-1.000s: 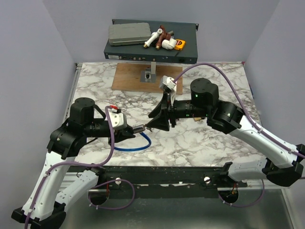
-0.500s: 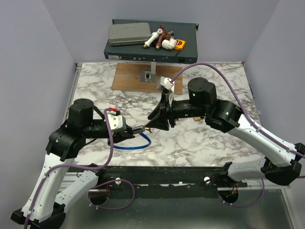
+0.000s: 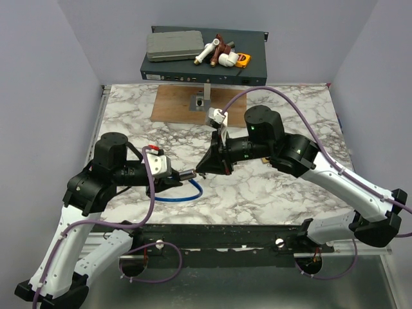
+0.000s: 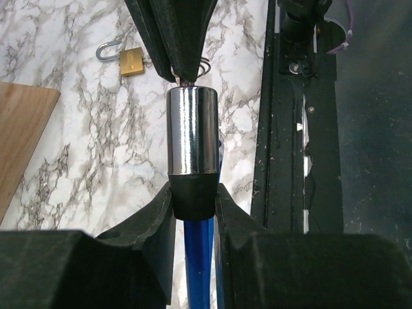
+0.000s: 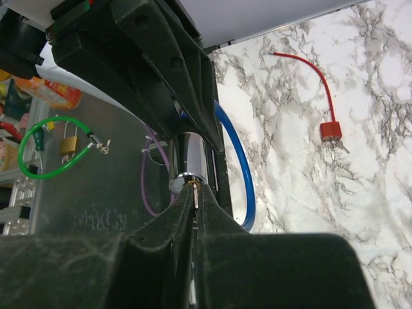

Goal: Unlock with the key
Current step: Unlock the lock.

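Right end effector: fingers are pinching shut on one thin metal piece. I can't tell if it's a key blade. Its tip is touching the end face of the chrome cylinder.

Left end effector: it's clamping the black base of that one cylinder, holding it level and pointing at the right fingertips. One blue cable is running out of the cylinder's back and looping in the air above the worktop.

The two end effectors are meeting tip to tip above the worktop, left of centre.

Key: it's lying on the marble, hanging off a red tab on one thin red strap, well apart from both end effectors, with nothing gripping it. It's too small to tell whether there's one key or two.

One brass padlock is lying flat on the marble beyond the left fingers, shackle closed. One wooden board is sitting at the far side of the worktop.

Arms, two:
- The right arm is reaching in from its near-right base, with the forearm angling up and left and the wrist level, pointing left.
- The left arm is folding at the elbow, with the wrist level, pointing right.
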Motion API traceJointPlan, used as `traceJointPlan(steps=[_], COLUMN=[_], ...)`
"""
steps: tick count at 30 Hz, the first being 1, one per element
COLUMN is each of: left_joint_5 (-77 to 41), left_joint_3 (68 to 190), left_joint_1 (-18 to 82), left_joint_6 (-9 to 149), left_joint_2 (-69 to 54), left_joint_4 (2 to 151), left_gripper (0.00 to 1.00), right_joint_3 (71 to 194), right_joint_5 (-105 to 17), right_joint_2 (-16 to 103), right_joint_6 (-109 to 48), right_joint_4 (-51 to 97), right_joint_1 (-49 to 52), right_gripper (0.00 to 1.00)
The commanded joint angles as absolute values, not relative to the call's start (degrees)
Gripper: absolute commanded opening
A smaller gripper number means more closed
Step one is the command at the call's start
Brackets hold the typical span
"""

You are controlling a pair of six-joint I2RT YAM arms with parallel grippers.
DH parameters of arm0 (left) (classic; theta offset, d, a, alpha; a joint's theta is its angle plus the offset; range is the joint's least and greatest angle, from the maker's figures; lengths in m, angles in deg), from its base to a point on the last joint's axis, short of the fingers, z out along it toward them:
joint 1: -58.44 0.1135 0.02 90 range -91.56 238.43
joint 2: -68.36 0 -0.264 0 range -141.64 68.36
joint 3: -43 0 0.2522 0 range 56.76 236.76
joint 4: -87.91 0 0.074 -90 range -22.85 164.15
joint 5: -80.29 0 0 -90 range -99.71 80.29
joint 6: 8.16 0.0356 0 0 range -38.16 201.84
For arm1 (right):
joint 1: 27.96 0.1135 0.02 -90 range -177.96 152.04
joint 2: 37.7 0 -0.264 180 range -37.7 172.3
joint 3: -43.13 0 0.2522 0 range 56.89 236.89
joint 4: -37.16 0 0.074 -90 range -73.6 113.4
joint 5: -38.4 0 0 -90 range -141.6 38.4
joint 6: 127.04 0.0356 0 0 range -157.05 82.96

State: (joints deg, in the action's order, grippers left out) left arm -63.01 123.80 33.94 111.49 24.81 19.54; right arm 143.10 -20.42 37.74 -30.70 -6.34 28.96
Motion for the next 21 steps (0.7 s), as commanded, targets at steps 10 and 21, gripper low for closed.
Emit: traceJointPlan(steps=[10, 21], left_joint_5=[-58.75, -37.86], left_joint_3=[127.39, 121.21], left_joint_1=[32.85, 20.01], left_joint_6=[118.03, 135.48], left_joint_2=[25.49, 30.05], left_joint_4=[21.51, 32.96], left_gripper=[0.00, 0.00], right_joint_3=[144.65, 141.38], right_joint_5=[-19.34, -18.56], right_joint_2=[41.37, 43.33], right_joint_6=[-24.25, -12.95], right_joint_4=[-7.72, -2.73], right_joint_1=[29.11, 27.88], right_gripper=[0.01, 0.01])
